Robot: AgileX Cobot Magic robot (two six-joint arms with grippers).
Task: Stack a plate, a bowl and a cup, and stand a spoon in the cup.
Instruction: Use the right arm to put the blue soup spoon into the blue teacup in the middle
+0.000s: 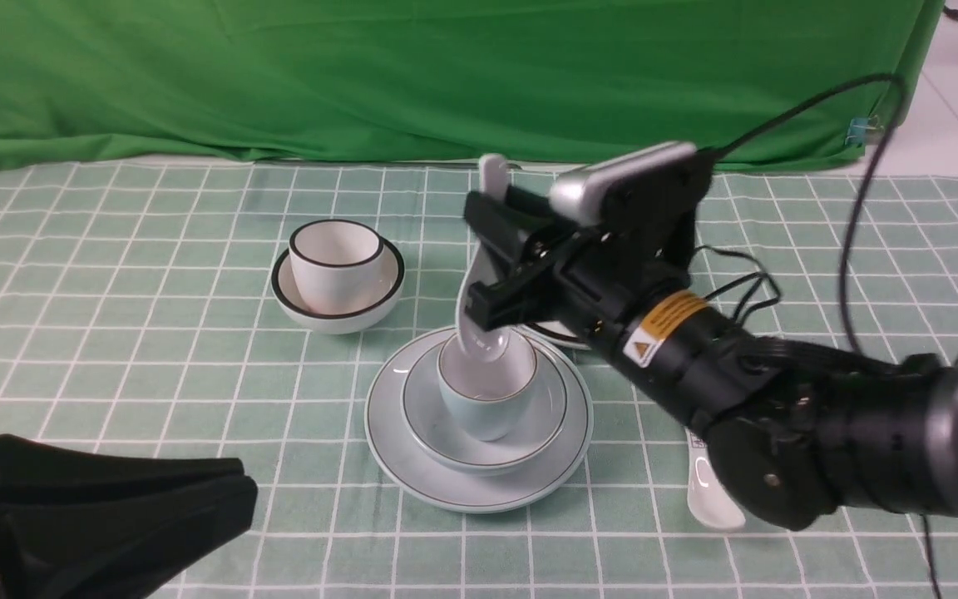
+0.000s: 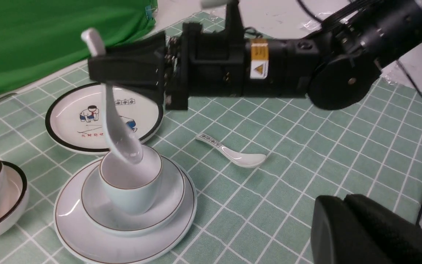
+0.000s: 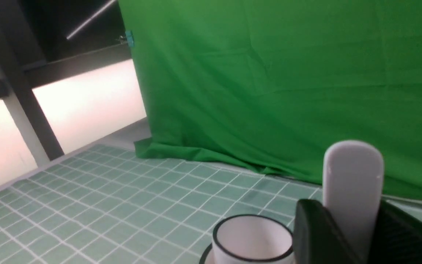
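Note:
The plain plate [image 1: 479, 487] lies at the table's centre with the bowl [image 1: 446, 428] on it and the cup [image 1: 487, 412] standing in the bowl. My right gripper [image 1: 475, 262] is shut on the handle of the plain white spoon [image 1: 472, 320], which hangs nearly upright. Its scoop dips into the cup's mouth, and I cannot tell whether it touches the inside. The left wrist view shows the same: spoon [image 2: 117, 135], cup [image 2: 130, 194], bowl [image 2: 174, 198], plate [image 2: 79, 242], right gripper [image 2: 101, 79]. The spoon's handle [image 3: 352, 183] sticks up between the right gripper [image 3: 346, 234] fingers. My left gripper [image 1: 246, 487] rests shut at the near left, holding nothing.
A black-rimmed cup [image 1: 336, 258] sits in a black-rimmed bowl [image 1: 338, 308] at the back left of the stack. A cartoon plate [image 2: 68, 121] lies behind the stack. A printed-handle spoon [image 2: 233, 154] lies on the cloth to the right, under my right arm. Green curtain [image 1: 446, 75] at the back.

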